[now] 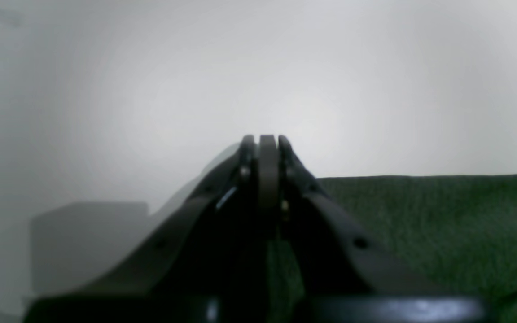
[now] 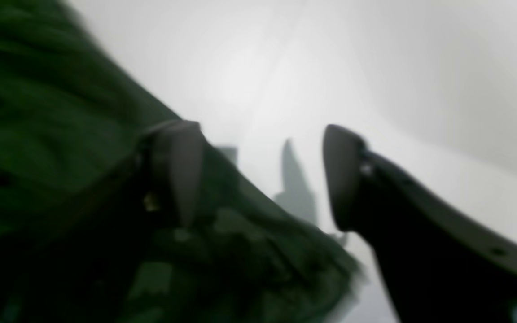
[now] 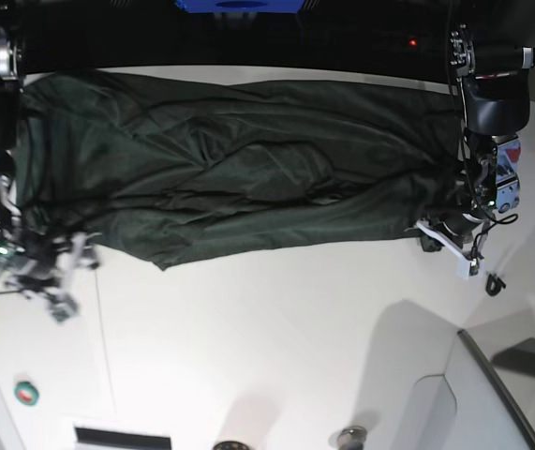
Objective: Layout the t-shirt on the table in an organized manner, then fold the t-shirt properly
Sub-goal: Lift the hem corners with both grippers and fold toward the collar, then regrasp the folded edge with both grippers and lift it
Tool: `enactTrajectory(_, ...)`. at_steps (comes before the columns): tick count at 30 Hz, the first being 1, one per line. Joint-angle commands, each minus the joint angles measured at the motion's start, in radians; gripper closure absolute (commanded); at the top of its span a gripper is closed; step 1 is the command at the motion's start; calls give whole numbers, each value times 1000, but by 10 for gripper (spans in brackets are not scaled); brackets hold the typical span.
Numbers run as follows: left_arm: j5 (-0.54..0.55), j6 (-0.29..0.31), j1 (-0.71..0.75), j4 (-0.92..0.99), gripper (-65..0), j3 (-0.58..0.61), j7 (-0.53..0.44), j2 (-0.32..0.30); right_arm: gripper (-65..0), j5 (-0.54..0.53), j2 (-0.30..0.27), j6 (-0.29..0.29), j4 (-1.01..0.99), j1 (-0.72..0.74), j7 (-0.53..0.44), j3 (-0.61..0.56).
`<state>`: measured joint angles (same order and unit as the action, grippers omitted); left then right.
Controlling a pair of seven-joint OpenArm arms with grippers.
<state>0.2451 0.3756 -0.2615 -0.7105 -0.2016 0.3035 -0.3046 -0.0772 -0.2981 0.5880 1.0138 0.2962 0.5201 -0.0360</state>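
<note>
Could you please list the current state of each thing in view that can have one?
T-shirt: spread in a long band on the table, wrinkled, not yet folded.
Left claw: shut, the shirt's edge between its tips.
Right claw: open, one finger over the shirt.

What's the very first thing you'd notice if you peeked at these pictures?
The big dark green t-shirt, wrinkly and stretched sideways across the far part of the white table. Next, a robot arm at each end of it: the left gripper is pinched shut on the cloth's edge, and the right gripper is spread open at the other end.
</note>
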Motion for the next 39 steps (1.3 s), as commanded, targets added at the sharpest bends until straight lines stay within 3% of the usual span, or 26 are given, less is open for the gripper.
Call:
enactTrajectory(1,-17,4,-2,1,0,3,61,-3,-443,0,-13,7,-13,44,-12,-26)
enactTrajectory(9,-26,4,-20,1,0,4,62,-9,-438,0,81,7,-197,163,-67,-170)
enactTrajectory(22,-26,6,-48,1,0,14,62,-9,-429,3,95,7,-293,194,-81,-176)
enactTrajectory(25,-26,6,-55,2,0,14,62,-9,-338,3,98,7,-295,192,-81,-176)
enactTrajectory(29,-26,7,-57,1,0,14,64,-9,-95,4,99,7,-332,199,-81,-176)
enactTrajectory(31,-26,7,-58,1,0,14,64,-9,-20,4,96,7,-361,222,-77,-176)
enactTrajectory(39,-28,7,-120,-24,0,14,66,-9,0,4,95,7,-379,271,-81,-175)
